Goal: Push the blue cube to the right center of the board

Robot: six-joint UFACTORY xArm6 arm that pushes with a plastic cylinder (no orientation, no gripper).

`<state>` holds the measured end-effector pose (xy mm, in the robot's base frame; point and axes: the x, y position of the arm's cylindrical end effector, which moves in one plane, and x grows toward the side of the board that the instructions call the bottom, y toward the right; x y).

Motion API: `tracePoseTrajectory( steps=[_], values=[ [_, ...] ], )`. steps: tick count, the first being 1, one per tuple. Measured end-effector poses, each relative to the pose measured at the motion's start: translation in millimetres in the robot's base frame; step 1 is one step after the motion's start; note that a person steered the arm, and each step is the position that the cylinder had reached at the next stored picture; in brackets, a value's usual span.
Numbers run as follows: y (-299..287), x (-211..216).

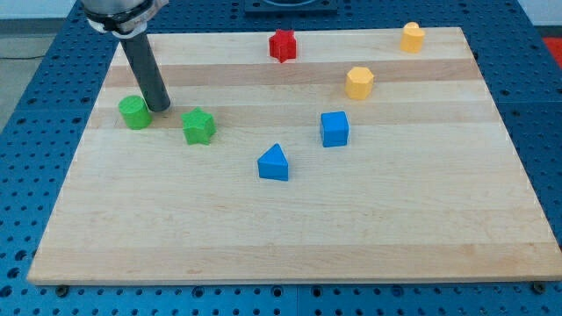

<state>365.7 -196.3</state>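
My tip (161,108) rests on the wooden board (290,237) at the view's left, just beside the green cylinder (133,112); a green star (198,126) lies near on its right. The rod has no jaws, so there is no jaw state to record. The blue cube (334,128) sits near board centre, well apart from my tip. A blue wedge (274,163) lies below-left of it, a yellow block (359,82) above-right. A red star (282,46) and a second yellow block (412,37) sit at the top edge.
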Motion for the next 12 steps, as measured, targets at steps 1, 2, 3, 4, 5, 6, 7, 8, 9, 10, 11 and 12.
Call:
tracePoseTrajectory(
  steps=[1, 2, 3, 4, 5, 6, 7, 8, 9, 10, 11, 12],
  values=[
    [0.7, 5.2],
    [-12.0, 6.1],
    [-25.0, 6.1],
    [-4.8, 5.1],
    [61.6, 2.4],
    [120.6, 3.3],
    [153.8, 20.8],
    [187.3, 44.1],
    [220.8, 58.7],
    [261.8, 58.9],
    [292.1, 62.1],
    [308.2, 70.6]
  ],
)
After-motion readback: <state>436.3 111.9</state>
